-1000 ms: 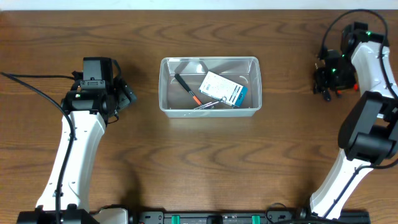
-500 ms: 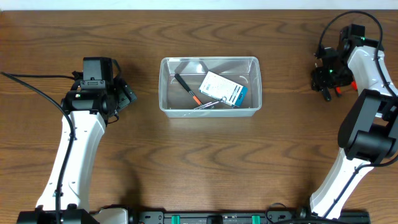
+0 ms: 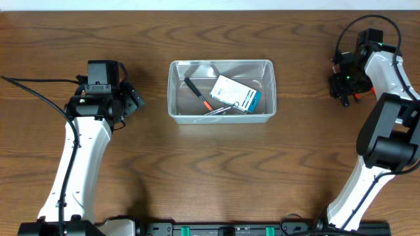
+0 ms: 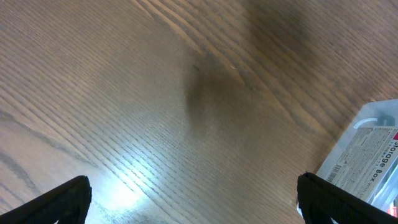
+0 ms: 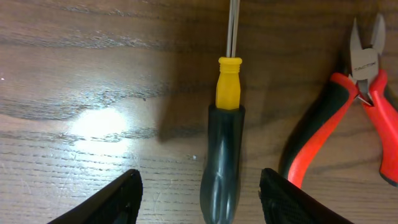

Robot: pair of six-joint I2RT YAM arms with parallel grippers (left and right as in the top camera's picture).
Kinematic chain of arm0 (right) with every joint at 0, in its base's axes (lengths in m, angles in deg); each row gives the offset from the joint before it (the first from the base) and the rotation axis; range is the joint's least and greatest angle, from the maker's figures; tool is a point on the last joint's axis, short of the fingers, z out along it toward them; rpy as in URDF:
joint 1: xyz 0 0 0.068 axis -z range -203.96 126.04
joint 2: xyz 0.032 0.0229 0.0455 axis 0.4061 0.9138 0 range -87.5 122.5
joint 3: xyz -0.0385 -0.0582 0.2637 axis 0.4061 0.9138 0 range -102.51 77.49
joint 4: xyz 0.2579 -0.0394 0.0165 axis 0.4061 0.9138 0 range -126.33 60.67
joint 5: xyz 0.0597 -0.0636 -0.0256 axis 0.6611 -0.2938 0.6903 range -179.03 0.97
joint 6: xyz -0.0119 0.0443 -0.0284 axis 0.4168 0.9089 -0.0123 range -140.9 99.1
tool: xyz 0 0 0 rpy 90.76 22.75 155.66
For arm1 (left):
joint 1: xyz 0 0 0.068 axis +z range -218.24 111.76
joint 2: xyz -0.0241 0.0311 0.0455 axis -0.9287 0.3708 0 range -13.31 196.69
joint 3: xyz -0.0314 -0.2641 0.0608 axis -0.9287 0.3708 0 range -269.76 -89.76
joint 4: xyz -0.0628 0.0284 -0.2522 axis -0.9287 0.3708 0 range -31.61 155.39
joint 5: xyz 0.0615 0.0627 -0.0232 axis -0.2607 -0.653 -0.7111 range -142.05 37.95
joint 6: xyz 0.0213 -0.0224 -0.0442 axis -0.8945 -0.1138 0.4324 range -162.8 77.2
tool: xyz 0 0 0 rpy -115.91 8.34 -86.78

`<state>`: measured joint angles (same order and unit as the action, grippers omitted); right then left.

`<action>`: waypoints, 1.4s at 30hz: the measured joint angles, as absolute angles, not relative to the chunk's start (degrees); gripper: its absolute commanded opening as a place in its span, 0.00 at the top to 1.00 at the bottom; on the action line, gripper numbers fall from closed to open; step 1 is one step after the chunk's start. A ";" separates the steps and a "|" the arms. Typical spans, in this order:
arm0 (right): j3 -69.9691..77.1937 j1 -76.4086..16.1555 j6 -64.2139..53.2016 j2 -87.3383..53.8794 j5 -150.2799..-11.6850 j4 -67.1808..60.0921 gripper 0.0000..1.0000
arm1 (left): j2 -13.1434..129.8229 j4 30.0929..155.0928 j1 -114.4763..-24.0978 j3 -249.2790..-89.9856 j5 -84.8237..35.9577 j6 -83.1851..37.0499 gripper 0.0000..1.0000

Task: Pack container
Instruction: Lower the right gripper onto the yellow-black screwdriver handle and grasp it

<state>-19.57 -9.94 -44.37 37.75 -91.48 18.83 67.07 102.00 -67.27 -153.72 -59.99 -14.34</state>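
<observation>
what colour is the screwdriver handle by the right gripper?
Screwdriver: black grip, yellow collar. Clearest in right wrist view.

Overhead, low left wrist: shared container (image 3: 221, 118)

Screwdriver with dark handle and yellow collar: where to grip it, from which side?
Probably the dark handle of the yellow-collared screwdriver, from straight above: it lies flat on the wooden table, between the fingers of the open right gripper; red-handled cutters lie beside.
</observation>
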 measured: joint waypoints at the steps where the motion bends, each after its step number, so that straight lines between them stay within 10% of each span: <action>1: -19.55 -9.94 -44.37 37.95 -91.57 18.83 0.37 | 67.07 102.00 -67.27 -153.72 -60.02 -14.34 0.02; 42: -20.86 -8.35 -36.74 41.49 -90.83 20.95 0.81 | 67.07 102.00 -67.27 -153.72 -59.99 -14.34 0.02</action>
<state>-20.86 -8.35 -36.74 41.49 -90.83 20.95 67.07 102.00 -67.27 -153.72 -59.99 -14.34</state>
